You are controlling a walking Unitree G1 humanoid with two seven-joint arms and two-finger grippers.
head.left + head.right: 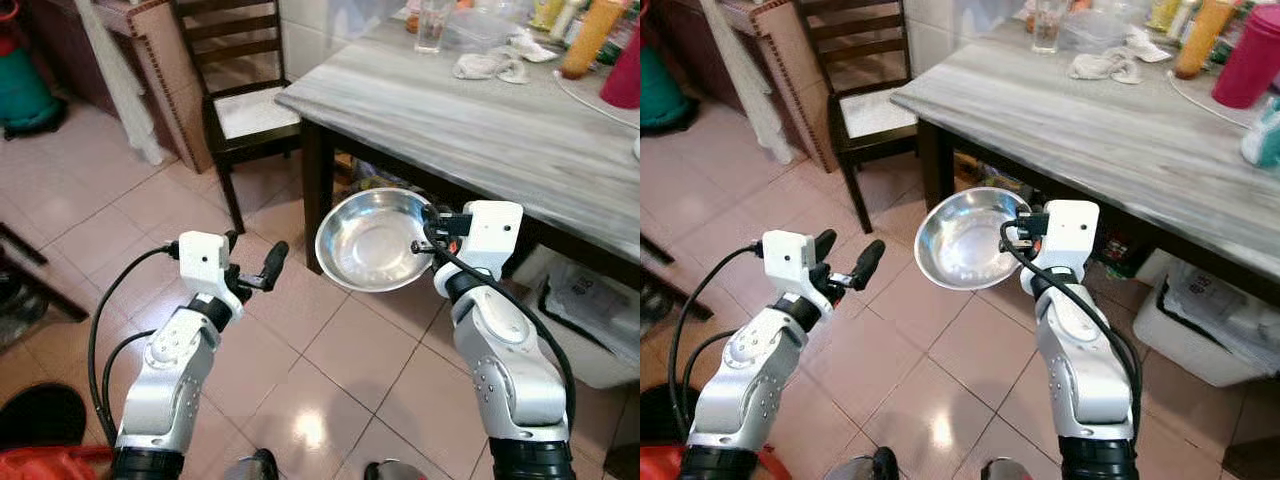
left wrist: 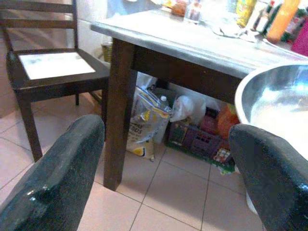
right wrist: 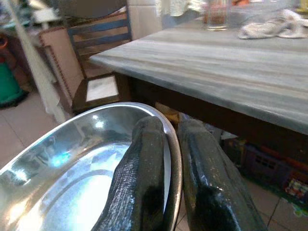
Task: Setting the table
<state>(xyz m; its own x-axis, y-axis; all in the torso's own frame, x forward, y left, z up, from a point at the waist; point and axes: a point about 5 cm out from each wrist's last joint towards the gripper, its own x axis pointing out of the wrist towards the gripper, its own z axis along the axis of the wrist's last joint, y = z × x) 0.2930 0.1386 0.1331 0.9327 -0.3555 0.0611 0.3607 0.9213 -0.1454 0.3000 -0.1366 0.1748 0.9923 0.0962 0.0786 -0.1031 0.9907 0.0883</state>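
A shiny steel bowl [image 1: 372, 240] hangs in the air just below the near edge of the grey wooden table [image 1: 470, 130]. My right gripper [image 1: 432, 232] is shut on the steel bowl's rim, one finger inside and one outside [image 3: 166, 168]. My left gripper [image 1: 255, 262] is raised over the floor tiles to the left of the bowl, open and holding nothing. In the left wrist view its two fingers [image 2: 57, 178] frame the table leg [image 2: 117, 110] and the bowl's edge [image 2: 274, 101].
A dark chair [image 1: 240, 105] stands at the table's left end. A glass [image 1: 430, 25], crumpled cloths [image 1: 490, 65], bottles [image 1: 588, 35] and a red cup [image 1: 625, 70] sit at the table's far side. Bags and crates [image 2: 192, 125] lie under it; a white bin [image 1: 590, 320] is on the right.
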